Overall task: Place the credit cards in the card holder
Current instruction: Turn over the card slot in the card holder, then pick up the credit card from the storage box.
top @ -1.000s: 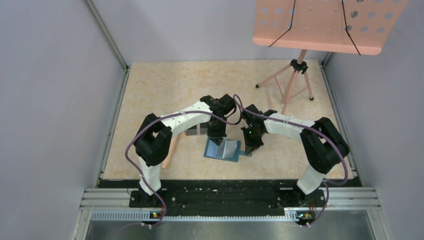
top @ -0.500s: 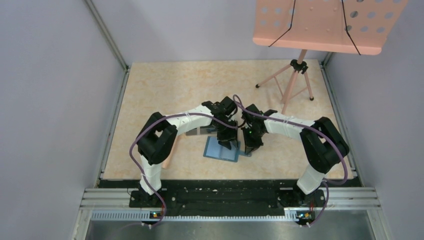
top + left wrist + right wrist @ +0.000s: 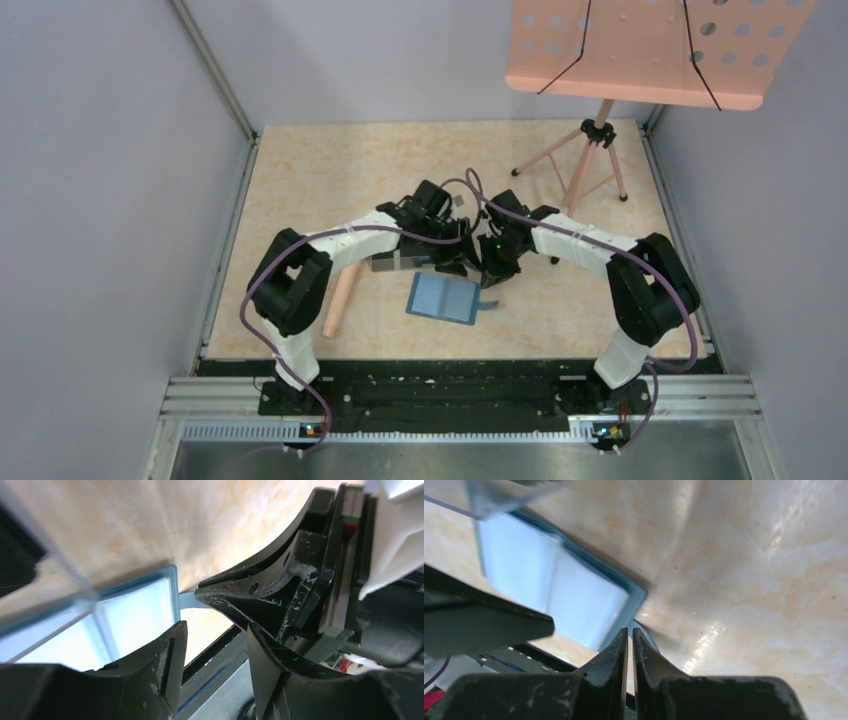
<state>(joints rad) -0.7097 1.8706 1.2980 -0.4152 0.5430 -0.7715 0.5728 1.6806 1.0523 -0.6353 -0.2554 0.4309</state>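
Observation:
The card holder (image 3: pixel 444 297) lies open and flat on the table, light blue inner faces up, its small strap tab (image 3: pixel 490 305) at the right. It also shows in the left wrist view (image 3: pixel 135 615) and the right wrist view (image 3: pixel 554 595). My left gripper (image 3: pixel 452 263) (image 3: pixel 215 630) is open and empty, just beyond the holder's far edge. My right gripper (image 3: pixel 492 274) (image 3: pixel 630 630) is shut on nothing, above the holder's far right corner, close beside the left one. No credit card shows clearly; something dark lies in the clear box.
A clear plastic box (image 3: pixel 393 262) stands left of the grippers, under the left arm. A peach-coloured cylinder (image 3: pixel 340 300) lies at the left. A pink music stand (image 3: pixel 590 160) stands at the back right. Grey walls enclose the table.
My left gripper has moved back off the card holder toward the far side. The right gripper has drawn back a little too. The holder now lies uncovered and flat.

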